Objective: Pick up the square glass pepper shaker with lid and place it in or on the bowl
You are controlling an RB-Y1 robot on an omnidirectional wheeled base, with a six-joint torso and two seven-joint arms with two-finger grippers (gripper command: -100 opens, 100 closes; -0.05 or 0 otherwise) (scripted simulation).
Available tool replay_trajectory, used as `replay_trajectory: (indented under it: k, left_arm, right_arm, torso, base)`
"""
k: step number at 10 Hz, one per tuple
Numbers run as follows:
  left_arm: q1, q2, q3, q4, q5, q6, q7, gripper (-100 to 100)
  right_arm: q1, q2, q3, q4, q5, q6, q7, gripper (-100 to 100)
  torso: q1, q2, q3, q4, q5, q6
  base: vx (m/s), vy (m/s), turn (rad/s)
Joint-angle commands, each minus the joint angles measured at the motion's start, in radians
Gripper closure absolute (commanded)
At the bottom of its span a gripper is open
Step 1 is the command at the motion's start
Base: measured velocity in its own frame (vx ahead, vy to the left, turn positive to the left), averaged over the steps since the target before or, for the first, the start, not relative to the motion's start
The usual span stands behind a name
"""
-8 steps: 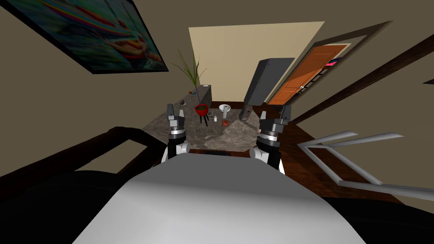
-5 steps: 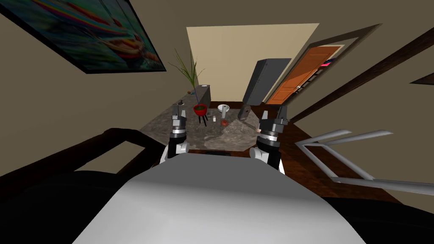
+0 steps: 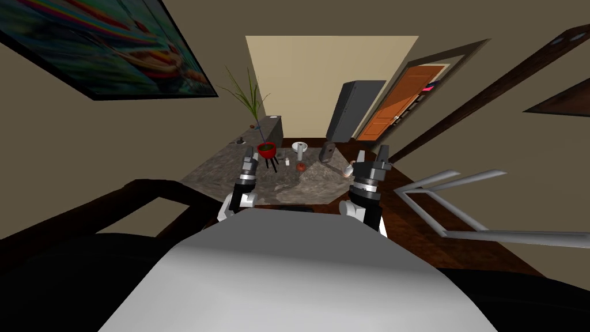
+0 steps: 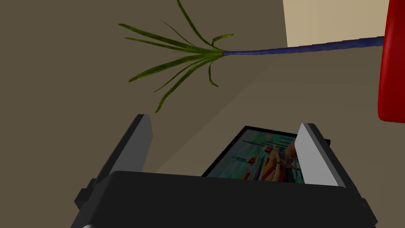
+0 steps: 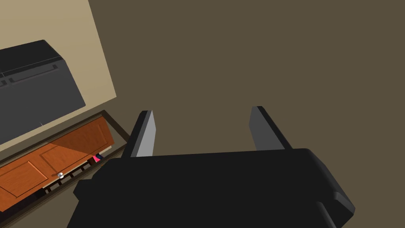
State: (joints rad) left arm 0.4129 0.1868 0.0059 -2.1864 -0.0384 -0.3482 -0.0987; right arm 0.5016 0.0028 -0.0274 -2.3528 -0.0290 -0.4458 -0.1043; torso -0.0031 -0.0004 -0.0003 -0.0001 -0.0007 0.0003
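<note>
The bench, its top mottled grey, carries a red pot on dark legs, a white bowl, a small pale shaker between them, a reddish round thing and a dark grey block.

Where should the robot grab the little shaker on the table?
Take it by its sides around the middle, coming in level from the robot's side. The shaker looks upright, small and apart from the red pot and bowl, so the open left hand, the nearer one, should fit around it.
</note>
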Motion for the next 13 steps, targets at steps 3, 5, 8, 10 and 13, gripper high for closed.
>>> replay_trajectory:
  k: [3, 5, 8, 10, 13]
  left_arm:
    - [-0.024, 0.067, -0.021, 0.063, -0.010, 0.079, 0.002, -100]
    - [-0.043, 0.105, -0.032, 0.098, -0.016, 0.133, 0.003, -100]
    - [-0.075, 0.165, -0.051, 0.155, -0.026, 0.215, 0.004, -100]
    - [-0.086, 0.186, -0.058, 0.175, -0.030, 0.251, 0.005, -100]
    - [-0.119, 0.255, -0.078, 0.241, -0.040, 0.343, 0.006, -100]
  right_arm:
    - [0.000, 0.000, 0.000, 0.000, 0.000, 0.000, 0.000, 0]
    - [0.000, 0.000, 0.000, 0.000, 0.000, 0.000, 0.000, 0]
    - [0.000, 0.000, 0.000, 0.000, 0.000, 0.000, 0.000, 0]
    - [0.000, 0.000, 0.000, 0.000, 0.000, 0.000, 0.000, 0]
    - [0.000, 0.000, 0.000, 0.000, 0.000, 0.000, 0.000, 0]
  torso:
    - [0.000, 0.000, 0.000, 0.000, 0.000, 0.000]
    - [-0.001, 0.000, 0.000, 0.000, 0.000, 0.000]
    - [-0.001, 0.000, 0.000, 0.000, 0.000, 0.000]
    - [0.001, 0.000, 0.000, 0.000, 0.000, -0.001]
    - [-0.001, 0.000, 0.000, 0.000, 0.000, 0.000]
  base:
    - [0.004, -0.058, -0.122]
    - [0.001, -0.063, -0.128]
    - [0.007, -0.062, -0.133]
    - [0.004, -0.033, -0.057]
    - [0.006, -0.061, -0.147]
